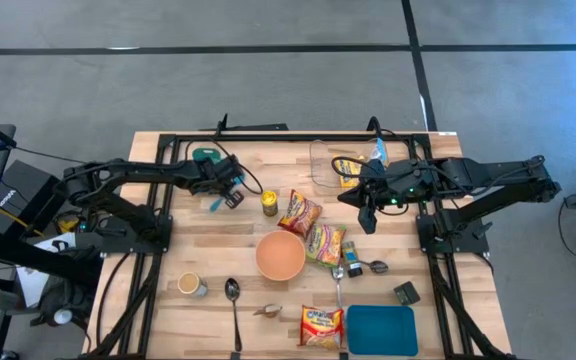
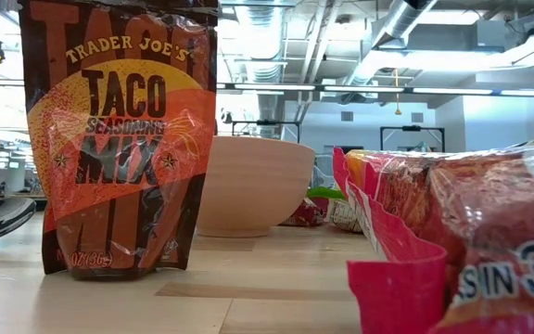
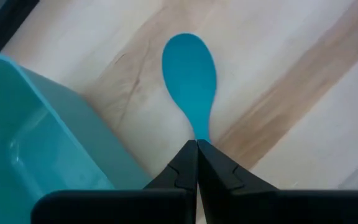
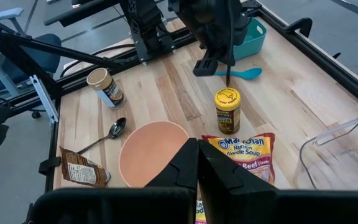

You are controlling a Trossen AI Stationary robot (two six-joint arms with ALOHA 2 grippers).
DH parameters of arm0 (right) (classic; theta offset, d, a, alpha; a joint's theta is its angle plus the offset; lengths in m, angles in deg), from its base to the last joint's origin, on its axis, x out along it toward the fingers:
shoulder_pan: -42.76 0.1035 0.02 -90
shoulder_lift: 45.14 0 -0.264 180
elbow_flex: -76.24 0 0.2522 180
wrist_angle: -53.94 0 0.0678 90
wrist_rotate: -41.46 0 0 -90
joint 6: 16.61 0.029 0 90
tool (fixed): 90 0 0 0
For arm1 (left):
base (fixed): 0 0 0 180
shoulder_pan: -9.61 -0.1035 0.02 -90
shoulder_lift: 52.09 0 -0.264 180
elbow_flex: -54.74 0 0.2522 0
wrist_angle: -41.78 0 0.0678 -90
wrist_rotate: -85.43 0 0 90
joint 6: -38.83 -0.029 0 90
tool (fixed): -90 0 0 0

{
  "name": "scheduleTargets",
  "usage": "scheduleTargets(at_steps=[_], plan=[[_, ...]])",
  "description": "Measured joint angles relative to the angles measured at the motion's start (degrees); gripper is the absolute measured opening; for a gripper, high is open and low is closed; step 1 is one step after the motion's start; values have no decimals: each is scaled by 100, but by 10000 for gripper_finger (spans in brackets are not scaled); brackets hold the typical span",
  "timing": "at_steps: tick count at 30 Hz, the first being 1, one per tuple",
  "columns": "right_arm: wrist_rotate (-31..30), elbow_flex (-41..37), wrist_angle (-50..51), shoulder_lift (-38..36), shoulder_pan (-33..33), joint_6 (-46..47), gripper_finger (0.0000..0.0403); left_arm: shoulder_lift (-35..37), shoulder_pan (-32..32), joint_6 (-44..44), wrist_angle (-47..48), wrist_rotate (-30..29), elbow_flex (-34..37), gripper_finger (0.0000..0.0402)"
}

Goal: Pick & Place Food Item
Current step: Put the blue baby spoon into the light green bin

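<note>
A blue spoon (image 3: 189,74) is beside a teal bin (image 3: 36,137) at the far left of the table. My left gripper (image 3: 197,144) is shut above its handle. Seen from the right wrist, the left gripper (image 4: 227,79) points down at the blue spoon (image 4: 246,73). My right gripper (image 4: 197,144) is shut and empty. It hangs high above a ramen packet (image 4: 244,152) near the table's middle right. A yellow-lidded spice jar (image 1: 268,203), more ramen packets (image 1: 325,243) and a taco mix pouch (image 2: 119,139) lie about a peach bowl (image 1: 280,255). My left gripper holds nothing between its two fingertips. The fingers slant down above the handle. The spoon's bowl points away from the gripper; I cannot tell whether it rests on the wood.
A clear tub (image 1: 333,165) stands at the far right and a dark teal lid (image 1: 381,330) at the near right. A paper cup (image 1: 190,285) and metal spoons (image 1: 232,290) lie near the front. Black frame rails (image 1: 163,240) run along both sides.
</note>
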State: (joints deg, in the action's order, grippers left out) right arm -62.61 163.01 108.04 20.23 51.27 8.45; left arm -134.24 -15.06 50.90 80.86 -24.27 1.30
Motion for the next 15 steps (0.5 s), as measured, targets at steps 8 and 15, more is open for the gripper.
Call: scheduleTargets(at_steps=[8,15], plan=[[0,0,0,0,0,0,1,2,-4,-314,55,-69,2,0],[1,0,0,0,-1,0,1,-96,113,-528,178,-392,2,0]])
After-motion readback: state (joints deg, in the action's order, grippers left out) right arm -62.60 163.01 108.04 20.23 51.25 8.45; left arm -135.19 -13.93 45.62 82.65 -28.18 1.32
